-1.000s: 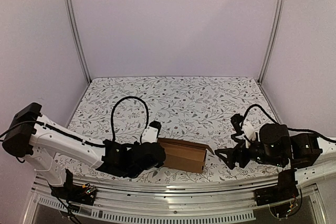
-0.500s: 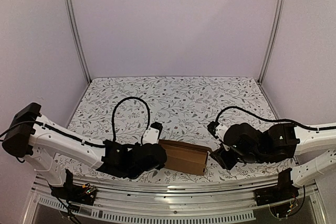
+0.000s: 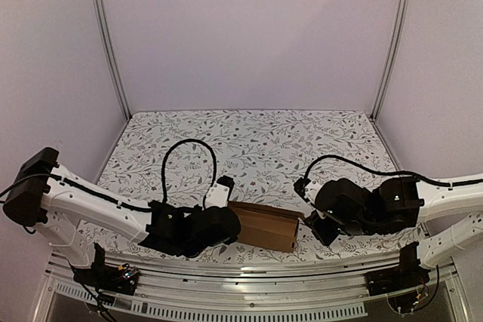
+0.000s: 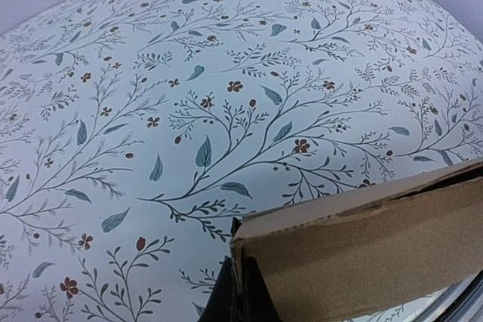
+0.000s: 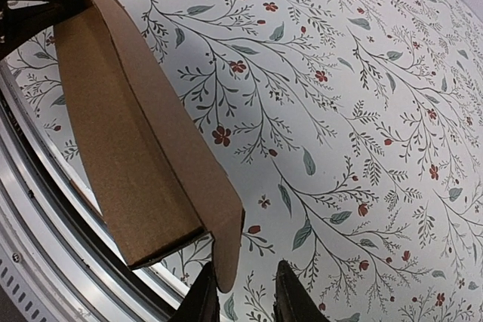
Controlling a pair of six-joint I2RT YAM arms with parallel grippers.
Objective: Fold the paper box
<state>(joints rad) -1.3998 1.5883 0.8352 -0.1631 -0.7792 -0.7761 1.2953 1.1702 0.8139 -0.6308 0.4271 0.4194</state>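
Note:
The paper box (image 3: 264, 225) is a long brown carton lying near the table's front edge. My left gripper (image 3: 231, 224) is shut on the box's left end; the left wrist view shows the black fingertips (image 4: 249, 295) pinching a thin cardboard edge of the box (image 4: 370, 246). My right gripper (image 3: 311, 225) sits at the box's right end. In the right wrist view the box (image 5: 128, 148) ends in a loose flap (image 5: 226, 250) whose tip hangs between my right gripper's (image 5: 245, 299) fingers, against the left one, with a gap still between them.
A floral cloth (image 3: 256, 141) covers the table. An aluminium rail (image 3: 249, 268) runs along the front edge, just below the box, and shows in the right wrist view too (image 5: 30, 216). Metal frame posts (image 3: 106, 43) stand at the back corners. Black cables (image 3: 185, 160) loop above both arms.
My right arm has lowered and turned its gripper a little at the box's right end, and its jaws have narrowed around the flap. The left arm and the box have stayed put.

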